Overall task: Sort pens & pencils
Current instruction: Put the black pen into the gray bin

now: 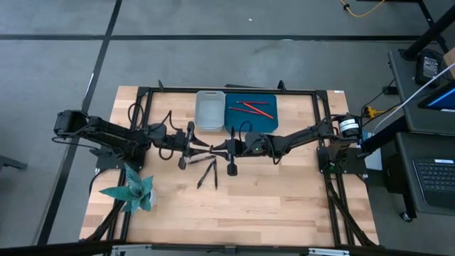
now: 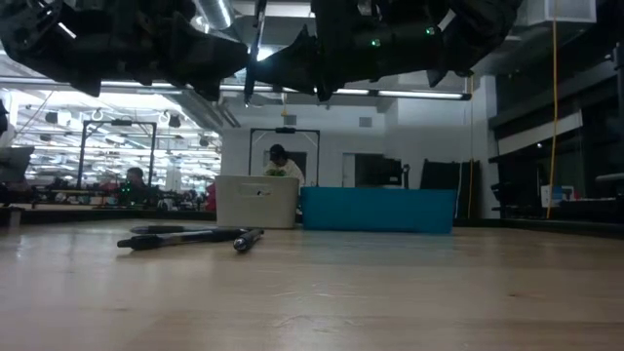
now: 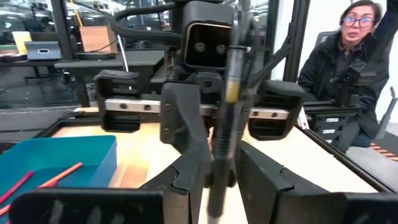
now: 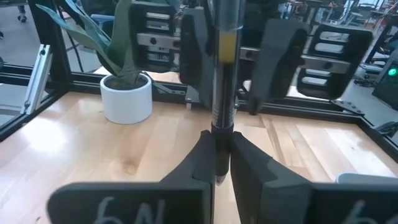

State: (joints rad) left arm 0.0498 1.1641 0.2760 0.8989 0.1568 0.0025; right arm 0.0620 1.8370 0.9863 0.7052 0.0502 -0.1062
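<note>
Grey floor [image 1: 213, 64], perhaps concrete

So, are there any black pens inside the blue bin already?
No, the blue bin holds only red pencils; the pens lie on the table.

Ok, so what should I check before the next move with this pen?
1. Right gripper shut on pen: ok.
2. Left gripper holding the same pen: cannot tell.
3. Pencils in blue bin: ok.
4. White bin unblocked: ok.
5. All pens off table: not ok, loose pens lie there.
</note>
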